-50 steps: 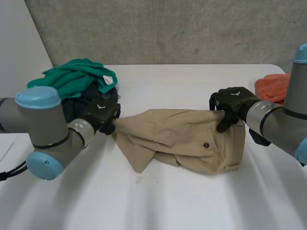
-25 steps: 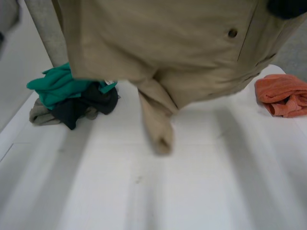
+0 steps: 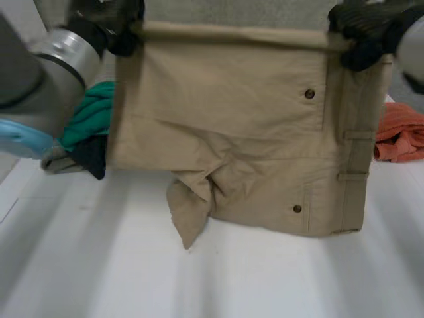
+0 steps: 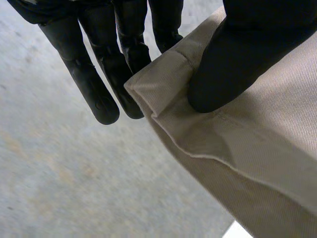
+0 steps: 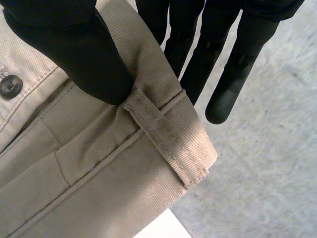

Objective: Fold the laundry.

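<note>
Tan shorts (image 3: 232, 132) hang spread in the air between both hands, lower part hanging clear above the white table (image 3: 265, 278). My left hand (image 3: 119, 26) pinches one upper corner; in the left wrist view its thumb (image 4: 237, 59) presses the hem corner of the shorts (image 4: 257, 148) against the fingers (image 4: 99, 94). My right hand (image 3: 364, 30) pinches the other upper corner at the waistband; the right wrist view has the thumb (image 5: 74, 54) clamping the waistband (image 5: 99, 163) near a belt loop (image 5: 168, 144) and a button (image 5: 10, 85).
A pile of green (image 3: 89, 116) and dark clothes (image 3: 89, 156) lies at the left behind the shorts. An orange cloth (image 3: 401, 132) lies at the right. A grey wall (image 3: 232, 13) stands behind the table.
The shorts were lifted off the table and stretched out wide. Both hands rose with them, and the right hand closed on the waistband corner.
</note>
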